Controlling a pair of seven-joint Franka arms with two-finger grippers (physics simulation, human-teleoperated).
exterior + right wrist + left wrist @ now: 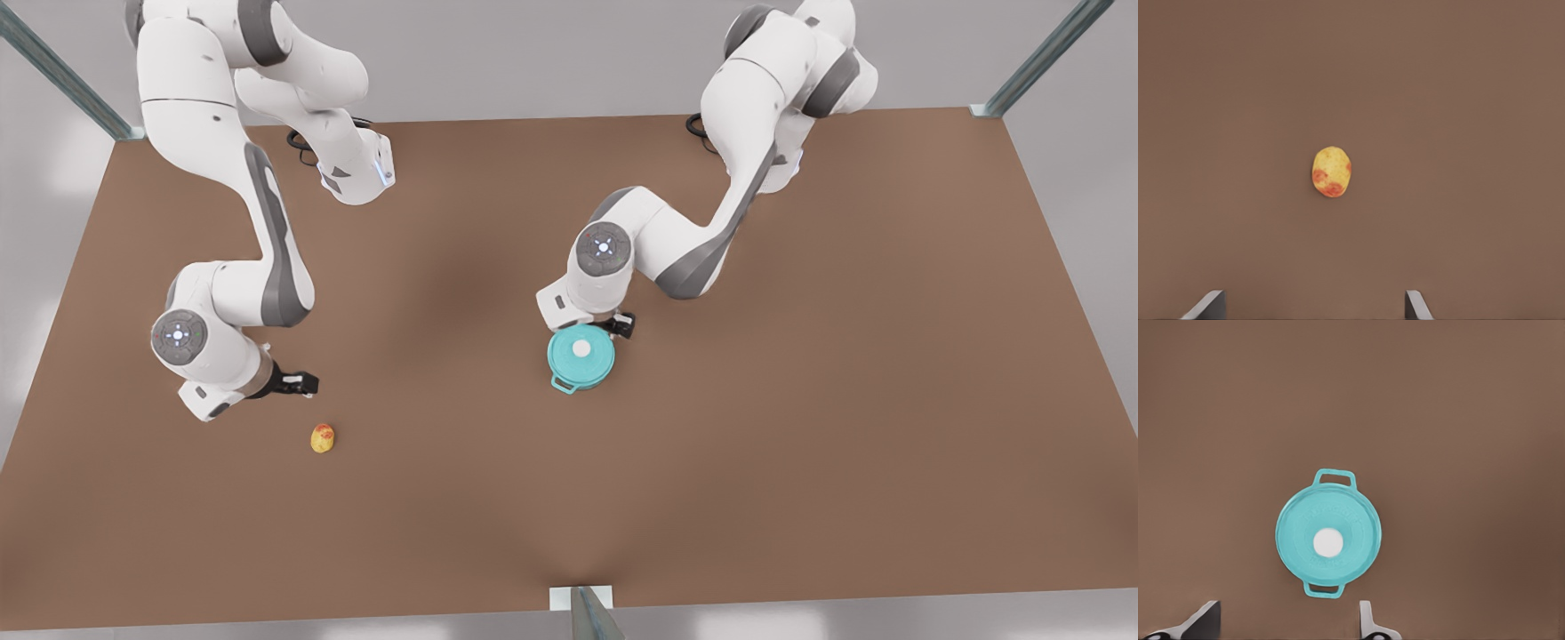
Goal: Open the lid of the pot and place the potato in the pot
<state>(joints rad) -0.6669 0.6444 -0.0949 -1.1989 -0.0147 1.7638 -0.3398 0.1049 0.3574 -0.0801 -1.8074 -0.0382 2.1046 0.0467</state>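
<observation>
Teal pot lid (581,351) sits shut on the pot (563,384); left gripper (621,325), bent low, hovers beside it, fingers parted and empty. Right gripper (299,383) crooks near the potato (323,437), seemingly open too.

The bench (800,427) is a matt, even brown surface. The pot lid (578,357) looks like smooth teal enamel or plastic with a matt white knob. The potato (323,438) has dull, faintly speckled yellow skin with red-orange blotches.

No text, number or brand can be read anywhere; the pot lid (1328,535) bears a faint raised ring of lettering around its white knob, too blurred to make out.
</observation>
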